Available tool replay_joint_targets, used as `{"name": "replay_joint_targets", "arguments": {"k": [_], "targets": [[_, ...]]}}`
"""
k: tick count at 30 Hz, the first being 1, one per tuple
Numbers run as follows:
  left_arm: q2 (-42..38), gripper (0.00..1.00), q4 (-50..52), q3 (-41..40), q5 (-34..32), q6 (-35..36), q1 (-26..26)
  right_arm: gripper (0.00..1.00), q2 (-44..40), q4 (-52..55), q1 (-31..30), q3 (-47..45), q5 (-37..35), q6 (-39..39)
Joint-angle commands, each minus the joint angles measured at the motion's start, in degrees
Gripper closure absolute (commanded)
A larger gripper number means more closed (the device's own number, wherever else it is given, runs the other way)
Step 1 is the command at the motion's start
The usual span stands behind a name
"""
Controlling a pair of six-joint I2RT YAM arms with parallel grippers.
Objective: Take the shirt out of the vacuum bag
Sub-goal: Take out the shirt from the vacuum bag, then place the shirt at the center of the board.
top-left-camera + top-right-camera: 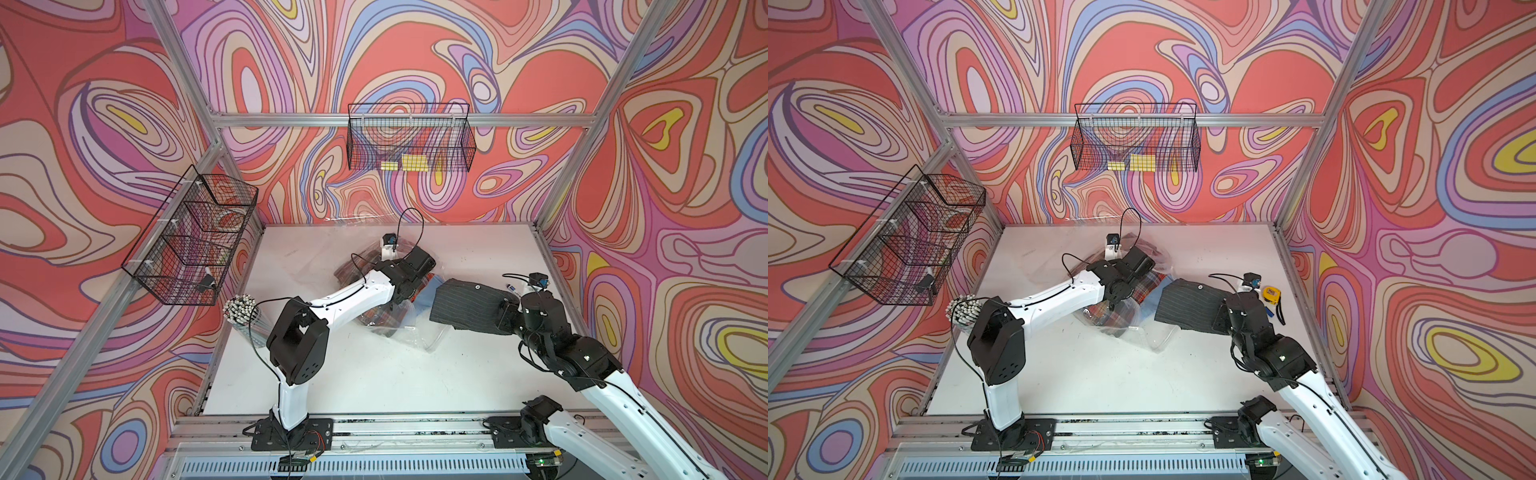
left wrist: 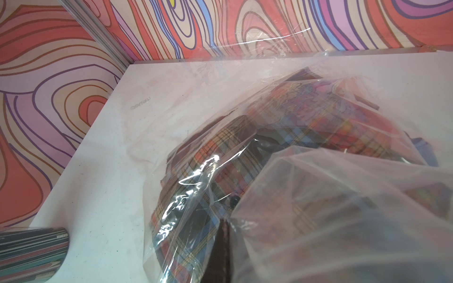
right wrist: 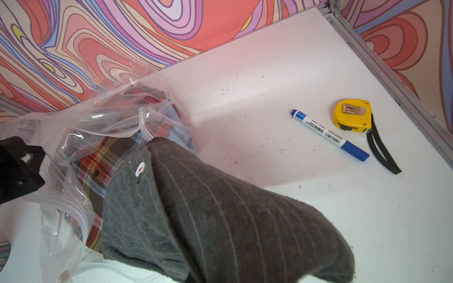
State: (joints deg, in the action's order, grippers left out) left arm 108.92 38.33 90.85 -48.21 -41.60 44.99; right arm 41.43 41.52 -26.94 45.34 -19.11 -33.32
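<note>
Where print can be read at all, it is on the whiteboard marker [image 3: 329, 135]: "deli" beside small Chinese characters, white barrel, blue cap; faint mirrored lettering on the bag film is not legible. The marker lies just beside a yellow tape measure [image 3: 351, 114] near the table's right edge. The vacuum bag [image 1: 411, 332] sits crumpled mid-table, mouth toward the right arm, with a plaid shirt [image 2: 220, 171] inside it. A grey pinstriped shirt [image 1: 469, 305] hangs mostly outside the mouth, its far end touching the bag's opening and lying over the plaid. The right gripper [image 1: 508, 312] is clamped on this grey cloth, fingers hidden under it. The left gripper [image 1: 397, 300] has its jaws together on bunched bag film, fingers hidden. The back-wall wire basket [image 1: 409, 139] holds yellow blocks [image 1: 414, 162]; the contents of the left-wall wire basket [image 1: 191, 237] are unclear. A clear cup of pencils [image 1: 241, 311] stands at the table's left edge. The white table [image 1: 374, 374] is scuffed, set within an aluminium frame and walls of swirling red, lilac and blue
</note>
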Motion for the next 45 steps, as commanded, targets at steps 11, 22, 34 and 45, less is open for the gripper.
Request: {"name": "replay_joint_targets", "arguments": {"k": [11, 22, 34, 45], "targets": [[-1.63, 1.00, 0.98, -0.63, -1.04, 0.91, -0.78, 1.00, 7.35, -6.71, 6.92, 6.06, 1.58, 2.88], [-1.95, 1.00, 0.91, -1.66, -0.53, 1.10, -3.33, 1.00, 10.06, -7.48, 13.67, 8.90, 6.73, 5.50], [-2.24, 1.00, 1.02, -2.74, -0.65, 1.42, -3.38, 1.00, 6.22, -14.27, 13.67, -13.86, 18.12, -1.66], [-3.01, 1.00, 1.12, -3.16, -1.86, 2.80, -3.36, 1.00, 14.21, -16.56, 13.63, -16.98, 19.39, -3.09]]}}
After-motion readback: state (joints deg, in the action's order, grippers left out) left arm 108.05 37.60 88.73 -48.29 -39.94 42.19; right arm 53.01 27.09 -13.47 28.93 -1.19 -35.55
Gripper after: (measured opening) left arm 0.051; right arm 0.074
